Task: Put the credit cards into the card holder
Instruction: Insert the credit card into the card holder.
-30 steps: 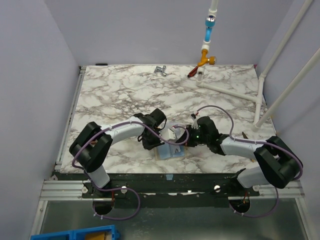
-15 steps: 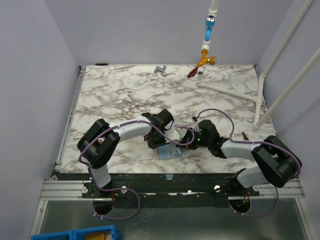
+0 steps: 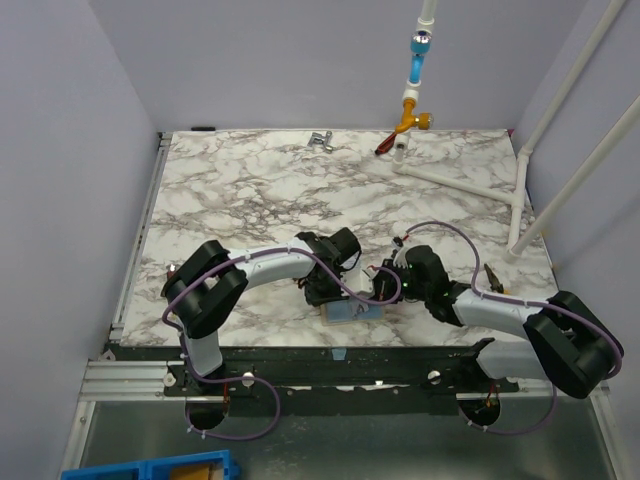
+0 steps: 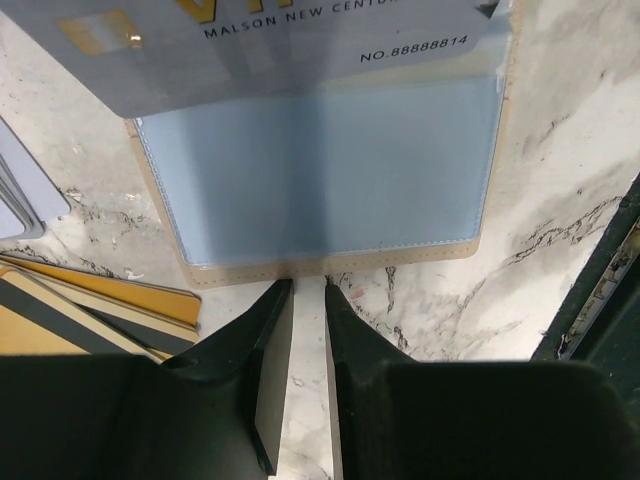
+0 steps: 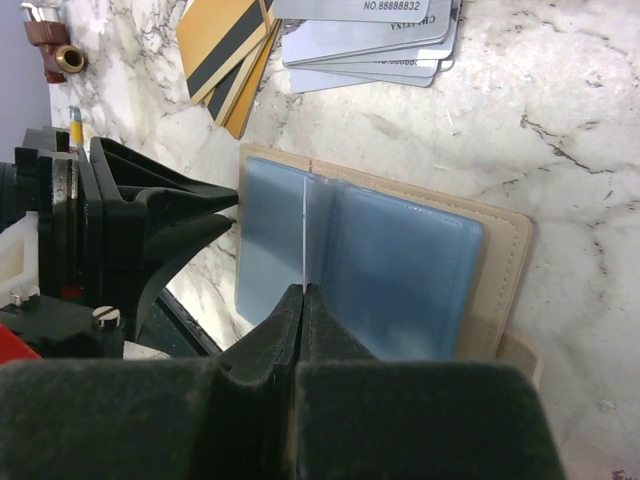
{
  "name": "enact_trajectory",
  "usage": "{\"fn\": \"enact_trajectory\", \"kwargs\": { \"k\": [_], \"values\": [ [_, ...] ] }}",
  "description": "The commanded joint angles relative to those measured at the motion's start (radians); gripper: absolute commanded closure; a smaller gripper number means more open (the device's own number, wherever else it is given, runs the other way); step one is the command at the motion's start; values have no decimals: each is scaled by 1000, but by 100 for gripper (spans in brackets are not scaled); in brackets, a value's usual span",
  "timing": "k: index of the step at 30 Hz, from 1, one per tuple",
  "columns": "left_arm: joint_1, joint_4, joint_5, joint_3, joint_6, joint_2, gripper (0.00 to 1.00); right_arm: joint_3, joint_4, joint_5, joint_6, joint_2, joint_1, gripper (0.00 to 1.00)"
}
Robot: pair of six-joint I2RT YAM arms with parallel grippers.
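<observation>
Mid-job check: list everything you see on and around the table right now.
card holder: one, tan with pale blue sleeves, lying open near the table's front edge.
held card: one, grey, over the holder.
grey cards: fanned stack, count unclear, beside the holder.
gold cards: at least two, dark-striped, next to the grey stack.
metal piece: one, silver, far edge.
pipe frame: white, far right.
fitting: blue and orange, hanging at the back.
blue bin: one, below the table's near left.
table: marble-patterned.
left fingers: narrow gap, empty, at the holder's edge.
right fingers: shut on the held card.
</observation>
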Motion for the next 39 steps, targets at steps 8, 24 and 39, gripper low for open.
{"fn": "enact_trajectory", "kwargs": {
  "k": [8, 24, 39],
  "values": [
    [-2, 10, 70, -50, -42, -42, 83, -34, 39, 34, 35, 58, -7, 99],
    [-13, 45, 41, -48, -30, -4, 83, -77, 81, 20, 70, 123, -6, 99],
    [-39, 35, 37, -9, -44, 23, 84, -77, 69, -20, 41, 174, -6, 99]
  ]
}}
